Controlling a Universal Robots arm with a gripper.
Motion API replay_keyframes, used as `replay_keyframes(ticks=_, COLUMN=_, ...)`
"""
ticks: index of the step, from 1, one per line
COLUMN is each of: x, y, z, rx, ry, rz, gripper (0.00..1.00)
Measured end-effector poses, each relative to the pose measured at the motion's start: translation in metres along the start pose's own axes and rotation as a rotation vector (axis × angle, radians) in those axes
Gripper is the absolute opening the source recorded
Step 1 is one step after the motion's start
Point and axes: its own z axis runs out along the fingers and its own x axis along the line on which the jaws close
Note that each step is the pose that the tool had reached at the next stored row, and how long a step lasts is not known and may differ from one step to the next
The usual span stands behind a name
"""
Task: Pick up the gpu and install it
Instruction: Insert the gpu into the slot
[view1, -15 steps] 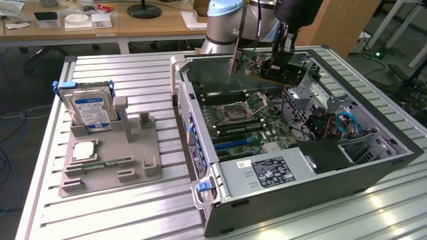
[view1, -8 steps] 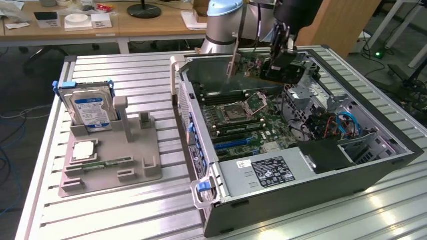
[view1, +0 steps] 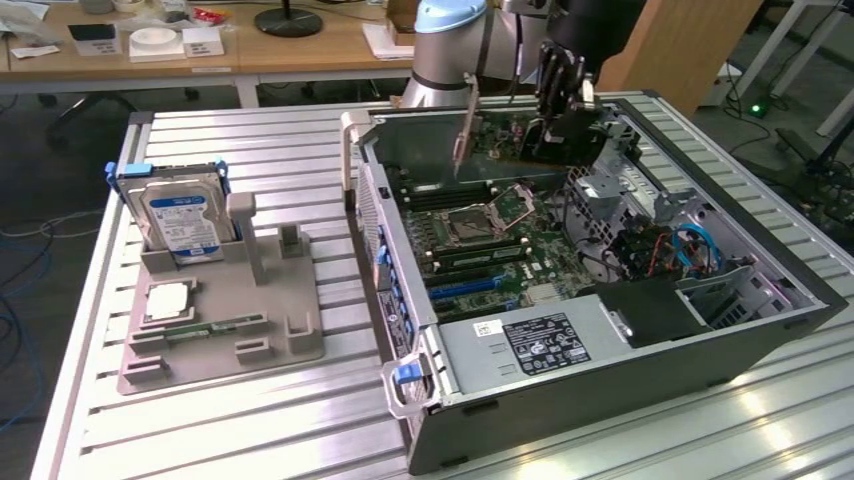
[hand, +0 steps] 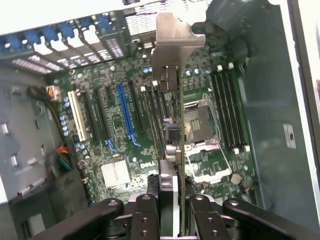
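**Item: gpu (hand: 173, 131), in transit.**

- Holder: my gripper (hand: 172, 202), jaws clamped on the card's near end, one finger (hand: 148, 210) on each flat face.
- Position: in the exterior view I hang with my gripper (view1: 557, 128) over the far end of the open computer case (view1: 601, 400). The gpu (view1: 514, 150) stands on edge above the motherboard (hand: 112, 135), and its silvery bracket (hand: 172, 35) points towards the case's rear slot openings.
- Done, as I judge it: pick-up complete. The grey parts tray (view1: 220, 335) on the table holds the hard drive (view1: 187, 222) and a memory stick (view1: 220, 327), but no card.
- Left, as I judge it: the install. The card is clear of the board and sits in no slot. The long blue expansion slot (hand: 125, 112) lies bare just beside the card's line.

**Not verifiable:**
- The card's lower edge connector is hidden, since the wrist view shows the card edge-on.
- I cannot tell which slot the card stands over, or how high.
- In the exterior view my dark fingers merge with the card, so the grip is hard to make out there.
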Motion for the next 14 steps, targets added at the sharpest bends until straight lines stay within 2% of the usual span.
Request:
replay_keyframes(ticks=5, x=0.0000, y=-0.0001, z=0.0014, rx=0.0023, ry=-0.0001, rz=-0.091, gripper=0.28)
replay_keyframes(ticks=6, x=0.0001, y=0.0000, z=0.0016, rx=0.0060, ry=-0.0004, rz=-0.105, gripper=0.28)
replay_keyframes(ticks=10, x=0.0001, y=0.0001, z=0.0028, rx=0.0390, ry=-0.0055, rz=-0.116, gripper=0.28)
replay_keyframes(ticks=11, x=0.0002, y=0.0002, z=0.0032, rx=0.0442, ry=-0.0063, rz=-0.118, gripper=0.28)
replay_keyframes(ticks=14, x=0.0010, y=0.0009, z=0.0041, rx=0.0440, ry=-0.0065, rz=-0.138, gripper=0.28)
